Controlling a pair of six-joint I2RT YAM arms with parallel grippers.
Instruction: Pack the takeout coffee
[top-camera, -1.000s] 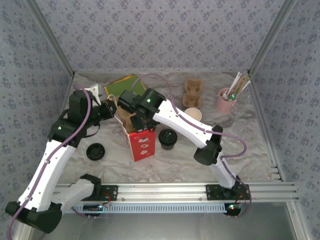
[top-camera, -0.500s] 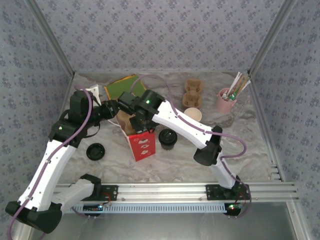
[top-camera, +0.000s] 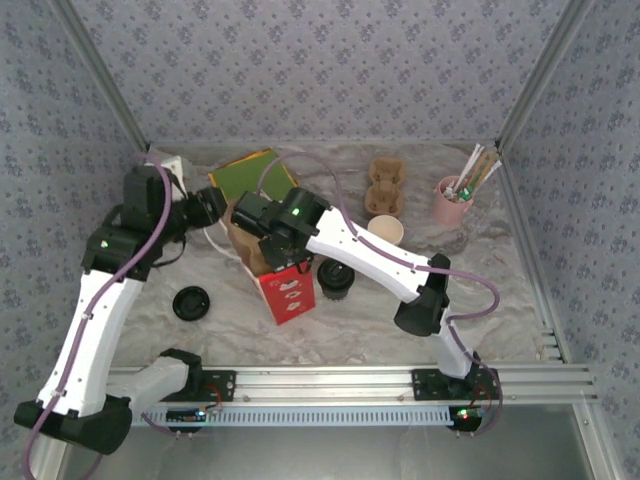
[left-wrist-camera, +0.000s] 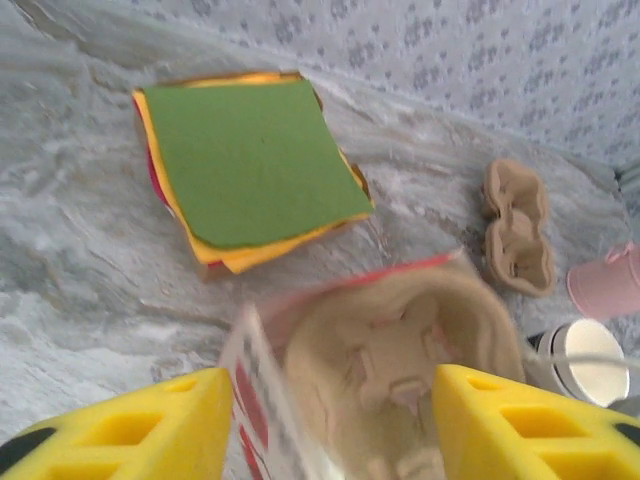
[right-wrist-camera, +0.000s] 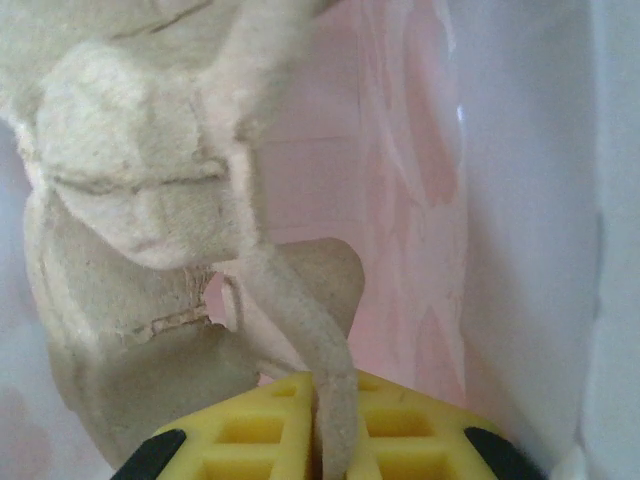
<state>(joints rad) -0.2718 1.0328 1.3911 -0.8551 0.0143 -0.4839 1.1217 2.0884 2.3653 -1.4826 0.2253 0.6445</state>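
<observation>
Shows the takeout coffee (top-camera: 336, 278) upright on the desk (top-camera: 490, 290), just beside the right wall of the red-and-white paper bag (top-camera: 288, 296) and outside it. Places the right end effector (right-wrist-camera: 325, 400) inside the bag's mouth, fingers together, clamped on a strip of the pulp cup carrier (right-wrist-camera: 140, 220) lodged in the bag. Sets the left end effector (left-wrist-camera: 330, 420) at the bag's far-left edge, yellow fingers (left-wrist-camera: 150, 430) well apart, gripping nothing. Includes a black lid (top-camera: 190, 302) left of the bag, a stack of green and yellow sheets (left-wrist-camera: 245, 165) behind it, a second pulp carrier (top-camera: 386, 185) and a pink cup of sticks (top-camera: 452, 200) toward the far right.
</observation>
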